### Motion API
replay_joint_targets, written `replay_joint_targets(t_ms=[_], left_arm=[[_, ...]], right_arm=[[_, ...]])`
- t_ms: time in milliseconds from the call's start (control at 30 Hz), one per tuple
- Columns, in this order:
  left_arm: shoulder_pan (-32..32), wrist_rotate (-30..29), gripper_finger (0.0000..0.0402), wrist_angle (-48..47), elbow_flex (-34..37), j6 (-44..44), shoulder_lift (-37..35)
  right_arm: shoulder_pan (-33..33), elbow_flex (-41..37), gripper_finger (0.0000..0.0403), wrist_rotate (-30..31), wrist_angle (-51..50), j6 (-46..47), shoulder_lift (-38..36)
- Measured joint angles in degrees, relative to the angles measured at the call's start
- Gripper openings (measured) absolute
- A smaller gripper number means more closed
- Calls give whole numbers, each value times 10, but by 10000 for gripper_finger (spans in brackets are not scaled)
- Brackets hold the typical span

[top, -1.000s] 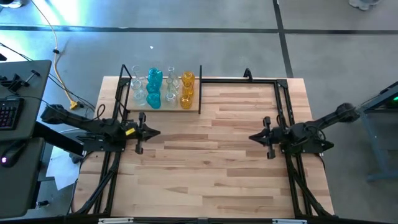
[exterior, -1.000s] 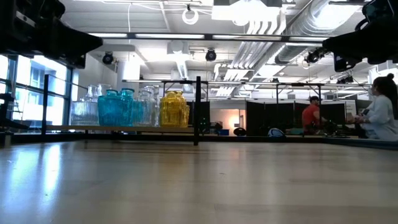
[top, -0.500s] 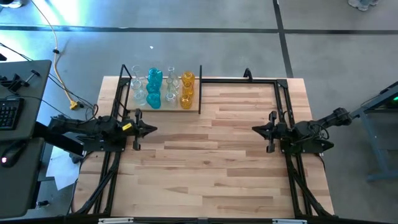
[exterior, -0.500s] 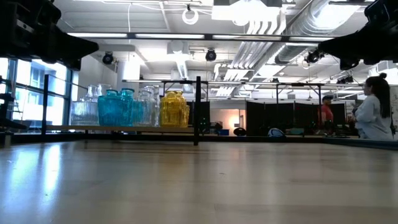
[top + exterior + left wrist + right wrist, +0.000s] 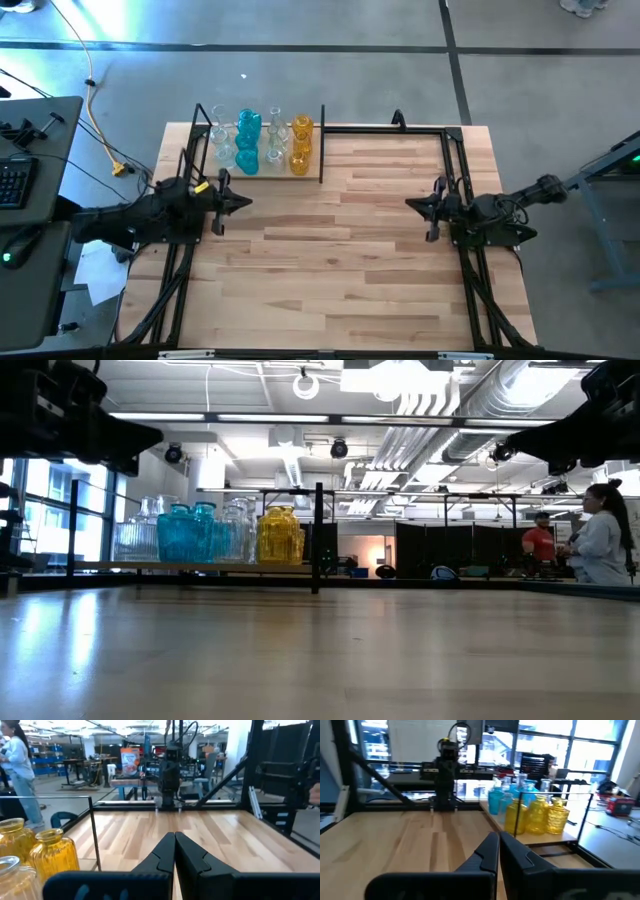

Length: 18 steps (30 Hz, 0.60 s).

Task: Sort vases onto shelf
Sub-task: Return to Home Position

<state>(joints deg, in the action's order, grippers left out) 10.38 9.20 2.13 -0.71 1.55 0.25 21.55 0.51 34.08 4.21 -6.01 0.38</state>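
The left gripper (image 5: pixel 175 839) points level across the wooden table (image 5: pixel 220 837), its two dark fingers (image 5: pixel 160 857) pressed together into a single tip. To one side, two amber vases (image 5: pixel 52 854) stand close together, with a third glass neck only partly in view beside them. A thin black post of the shelf (image 5: pixel 95 835) rises between the vases and the bare boards. At the table's far edge the right arm (image 5: pixel 170 770) faces back toward the camera. Beyond the table, a person (image 5: pixel 17 770) in a pale top and jeans stands in a workshop of desks and black frames.
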Motion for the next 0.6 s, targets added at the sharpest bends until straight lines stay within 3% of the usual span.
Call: replay_joint_targets(t_ms=[167, 367, 600], left_arm=[[35, 10, 0, 3, 0, -29, 6], [58, 5, 0, 3, 0, 2, 7], [135, 23, 0, 4, 0, 12, 7]], right_arm=[[-39, 0, 0, 3, 0, 11, 0], [-96, 0, 0, 3, 0, 26, 0], [-132, 0, 0, 24, 1, 11, 0]])
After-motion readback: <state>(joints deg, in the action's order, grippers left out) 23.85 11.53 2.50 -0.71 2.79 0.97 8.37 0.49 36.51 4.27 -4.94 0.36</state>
